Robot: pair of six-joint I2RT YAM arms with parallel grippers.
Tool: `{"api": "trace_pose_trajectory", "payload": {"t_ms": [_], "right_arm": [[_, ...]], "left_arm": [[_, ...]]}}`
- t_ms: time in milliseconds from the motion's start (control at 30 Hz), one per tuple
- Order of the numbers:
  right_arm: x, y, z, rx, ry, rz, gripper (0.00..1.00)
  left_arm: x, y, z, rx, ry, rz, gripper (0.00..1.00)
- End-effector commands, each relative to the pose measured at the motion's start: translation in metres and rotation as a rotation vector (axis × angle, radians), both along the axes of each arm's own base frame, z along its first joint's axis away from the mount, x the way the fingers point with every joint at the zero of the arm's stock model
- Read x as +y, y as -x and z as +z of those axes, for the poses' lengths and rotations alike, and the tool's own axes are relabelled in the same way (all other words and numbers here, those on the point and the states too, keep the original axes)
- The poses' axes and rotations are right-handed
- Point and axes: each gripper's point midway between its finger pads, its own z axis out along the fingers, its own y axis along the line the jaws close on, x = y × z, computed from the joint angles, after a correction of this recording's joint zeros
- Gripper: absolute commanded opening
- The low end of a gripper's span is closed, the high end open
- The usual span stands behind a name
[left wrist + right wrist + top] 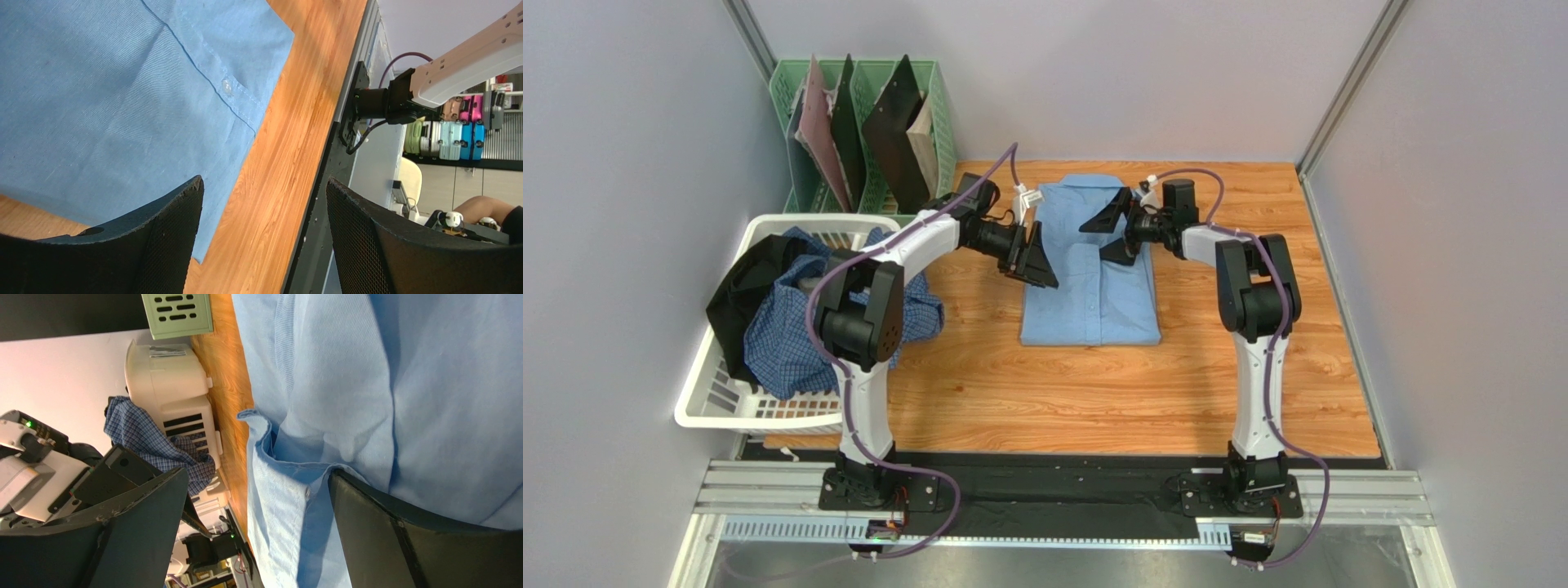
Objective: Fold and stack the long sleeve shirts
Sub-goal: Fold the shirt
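The blue shirt (1090,276) lay flat on the wooden table (1075,392), a bit to the far side and about in the middle. It was folded into a neat long shape, with the collar at the far end. The sleeves were tucked out of sight.

The left gripper (1038,263) hung over the left edge of the blue shirt. Its two black fingers (153,245) were spread wide, and nothing was between them (only cloth and wood showed in the gap). In the left wrist view, a corner of the shirt (123,92) with a small button (227,87) lay under it, next to bare table (294,153).

The right gripper (1106,235) hung over the far part of the shirt, a little right of its middle. Its fingers (417,539) were spread wide too and held nothing. In the right wrist view, a folded bit of the shirt (344,386) sat under it. I could not tell if either gripper touched the cloth.

The checked shirt (799,337) was not folded. It lay in a crumpled heap in the white basket (707,410) at the left side of the table, well apart from the blue shirt. A black cloth (750,294) lay in the basket too, on the heap's left side. A green rack (943,116) with dark flat things in it stood just behind the basket, at the far left.
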Motion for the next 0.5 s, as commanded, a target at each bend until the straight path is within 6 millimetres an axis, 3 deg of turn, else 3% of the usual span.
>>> {"api": "trace_pose_trajectory", "payload": {"t_ms": [0,100,267,367,400,467], "right_arm": [[-0.002,-0.019,0.006,-0.037,-0.022,-0.029,0.92],[-0.014,-0.017,0.008,-0.041,-0.005,-0.034,0.91],[-0.026,0.018,0.051,-0.157,0.079,0.078,0.84],[-0.036,0.037,0.058,-0.186,0.160,0.133,0.74],[-0.041,0.040,0.056,-0.193,0.191,0.133,0.71],[-0.057,0.045,0.044,-0.172,0.288,0.114,0.63]], "left_arm": [[0.005,-0.006,0.003,-0.028,0.000,-0.007,0.79],[0.006,-0.004,0.000,-0.016,-0.007,-0.004,0.79],[0.008,0.000,0.000,-0.028,-0.005,0.006,0.75],[0.013,-0.018,-0.001,-0.044,-0.053,0.076,0.65],[0.017,-0.030,-0.001,-0.066,-0.071,0.112,0.58],[0.028,-0.050,-0.009,-0.104,-0.161,0.196,0.53]]}}
